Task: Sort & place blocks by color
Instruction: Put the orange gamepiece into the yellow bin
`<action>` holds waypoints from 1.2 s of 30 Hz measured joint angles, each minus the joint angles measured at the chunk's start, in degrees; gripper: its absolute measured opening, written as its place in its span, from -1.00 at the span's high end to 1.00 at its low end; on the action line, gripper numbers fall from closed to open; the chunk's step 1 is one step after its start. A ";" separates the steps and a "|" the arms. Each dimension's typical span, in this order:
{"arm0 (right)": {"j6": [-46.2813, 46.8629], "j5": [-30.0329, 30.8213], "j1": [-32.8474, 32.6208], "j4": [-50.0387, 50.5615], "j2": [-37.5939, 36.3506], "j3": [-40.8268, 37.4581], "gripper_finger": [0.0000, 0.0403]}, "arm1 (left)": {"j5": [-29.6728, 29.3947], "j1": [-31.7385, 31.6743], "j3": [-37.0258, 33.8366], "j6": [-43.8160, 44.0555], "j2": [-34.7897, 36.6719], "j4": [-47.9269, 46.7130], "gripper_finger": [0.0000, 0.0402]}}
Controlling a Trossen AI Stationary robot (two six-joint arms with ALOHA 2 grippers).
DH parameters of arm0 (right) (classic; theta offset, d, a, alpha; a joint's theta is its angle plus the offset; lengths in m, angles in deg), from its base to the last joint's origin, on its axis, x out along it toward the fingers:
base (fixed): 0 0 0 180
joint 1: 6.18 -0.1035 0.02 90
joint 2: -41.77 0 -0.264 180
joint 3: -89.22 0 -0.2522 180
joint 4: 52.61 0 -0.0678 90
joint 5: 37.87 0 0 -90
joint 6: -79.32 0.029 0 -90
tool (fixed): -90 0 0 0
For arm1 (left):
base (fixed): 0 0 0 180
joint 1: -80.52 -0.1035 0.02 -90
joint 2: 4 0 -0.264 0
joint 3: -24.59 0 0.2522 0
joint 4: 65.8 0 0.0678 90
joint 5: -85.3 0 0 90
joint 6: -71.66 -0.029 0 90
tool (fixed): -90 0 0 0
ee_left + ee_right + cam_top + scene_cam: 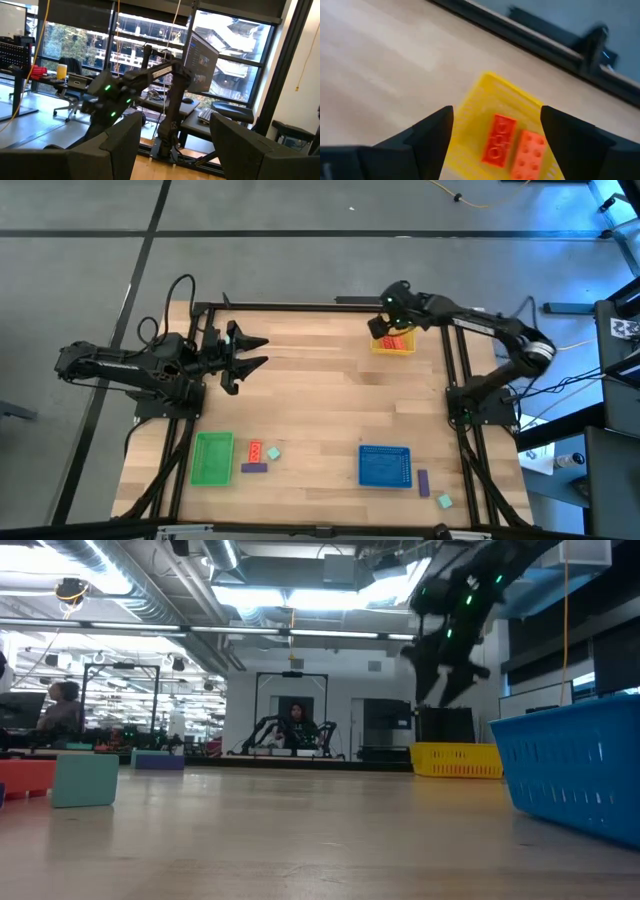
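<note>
Grey floor [300, 260], big windows [235, 45], bright ceiling lights [300, 600] overhead

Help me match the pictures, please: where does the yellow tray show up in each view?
High view: the yellow tray sits at the table's far right, under the right gripper.
Low view: it stands far back, right of centre, left of the blue tray.
Left wrist view: not in it.
Right wrist view: it lies below the open fingers, holding two red blocks.
Shared landmark: the right arm above the tray.
</note>
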State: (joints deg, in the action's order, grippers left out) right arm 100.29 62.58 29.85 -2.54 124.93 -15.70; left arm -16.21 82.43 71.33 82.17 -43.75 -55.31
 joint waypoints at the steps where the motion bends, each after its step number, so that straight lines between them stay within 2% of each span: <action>1: -0.35 -0.92 -0.74 0.00 -1.77 0.00 -0.50 | 0.00 -0.01 0.00 0.00 0.00 -0.01 -0.13; 5: -1.75 -6.16 -5.10 -1.36 -8.59 0.00 -0.50 | 0.00 -0.01 0.00 0.00 0.00 -0.02 -0.13; 10: -3.29 -12.66 -13.37 -7.93 -14.95 0.00 -0.50 | -1.49 -0.02 0.00 0.00 0.00 -0.02 -0.13; 18: -3.29 -22.60 -24.99 -22.46 -20.17 0.00 -0.50 | -1.44 -0.01 0.00 0.04 0.00 -0.02 -0.13; 28: -1.58 -23.18 -33.31 -33.02 -21.47 0.00 -0.50 | -1.29 0.00 0.00 0.04 0.00 -0.15 -0.13; 33: -5.41 -23.92 -34.32 -30.93 -21.79 0.00 -0.48 | -1.29 -0.02 0.00 0.04 0.01 -0.18 -0.13; 36: -7.47 -24.06 -34.31 -29.18 -22.42 0.00 -0.39 | -1.27 0.00 0.00 0.04 0.01 -0.21 -0.13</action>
State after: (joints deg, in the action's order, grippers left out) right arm 92.83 38.53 -4.46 -31.71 102.51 -15.70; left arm -17.48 82.43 71.33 82.21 -43.74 -55.53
